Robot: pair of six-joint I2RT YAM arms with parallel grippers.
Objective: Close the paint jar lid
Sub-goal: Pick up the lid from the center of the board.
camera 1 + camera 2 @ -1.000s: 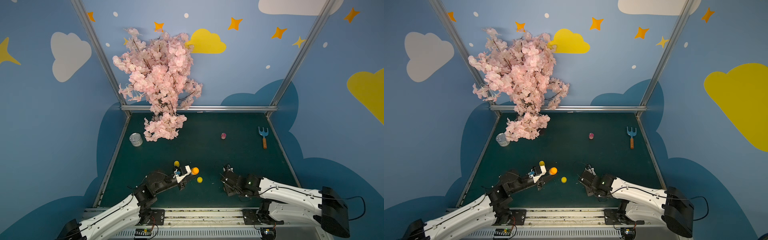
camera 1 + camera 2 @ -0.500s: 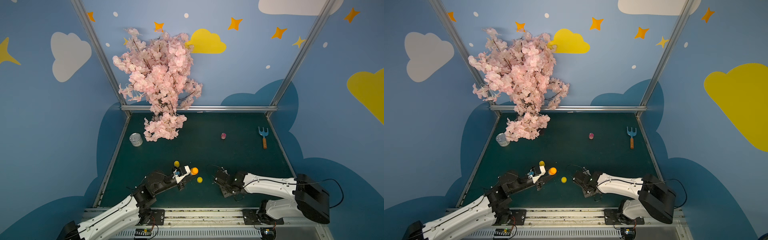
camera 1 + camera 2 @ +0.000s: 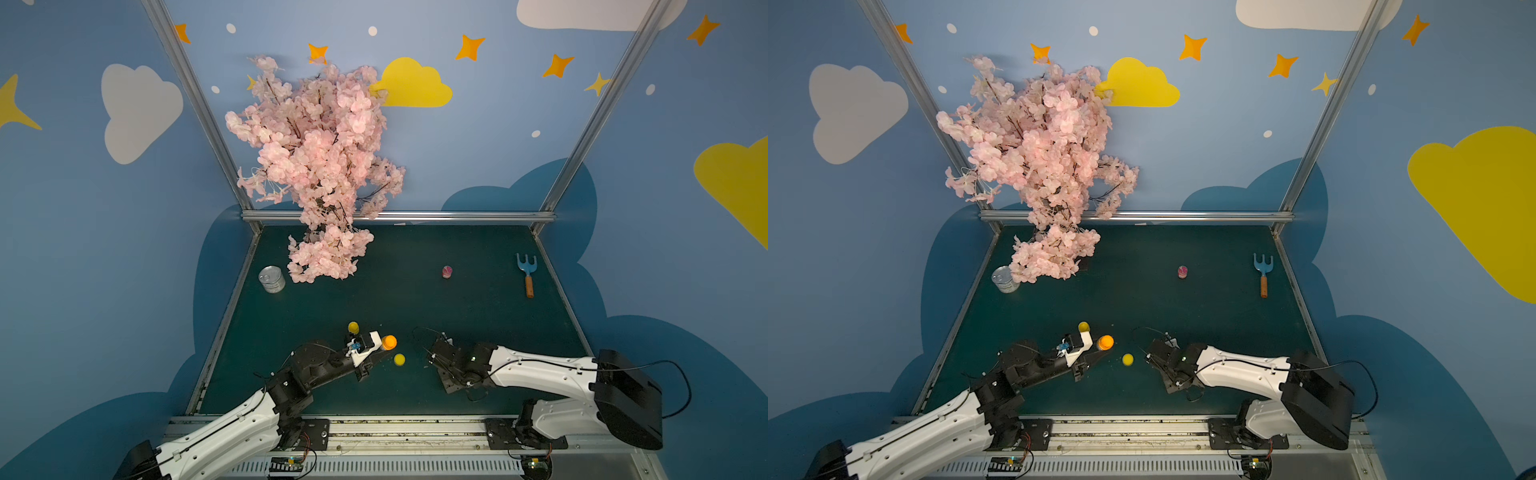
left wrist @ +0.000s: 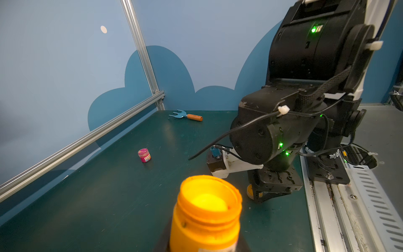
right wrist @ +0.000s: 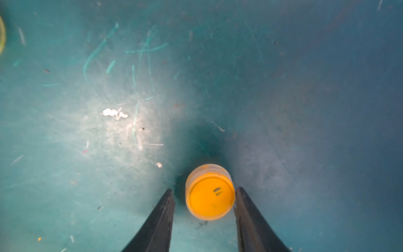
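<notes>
Although the paint jar point(image 4: 207, 209) is pinched at the tip of the left gripper point(image 3: 381, 345), its mouth is seen open and bare, so the closing is judged to be barely begun. The lid point(image 3: 399, 359) is found lying on the green mat point(image 3: 436, 299) near the paint jar, on the jar's side toward the right arm and apart from it. The right gripper point(image 5: 204, 192) is set over the lid with its jaws spread. 1 black finger point(image 5: 248, 218) is seen at the lid's edge and a gap is left at the other, so nothing is gripped there yet. 3 steps are judged to be left: the lid is to be clamped, carried to the jar's mouth and turned down on the thread

The left fingers are cut off in the left wrist view and covered by the camera mount in both top views. Whether the paint jar is rested on the mat or lifted cannot be told, and contact between finger and lid cannot be settled. A 2nd, yellow-topped jar point(image 3: 353, 327) is seen just beyond the paint jar, too small to be judged
</notes>
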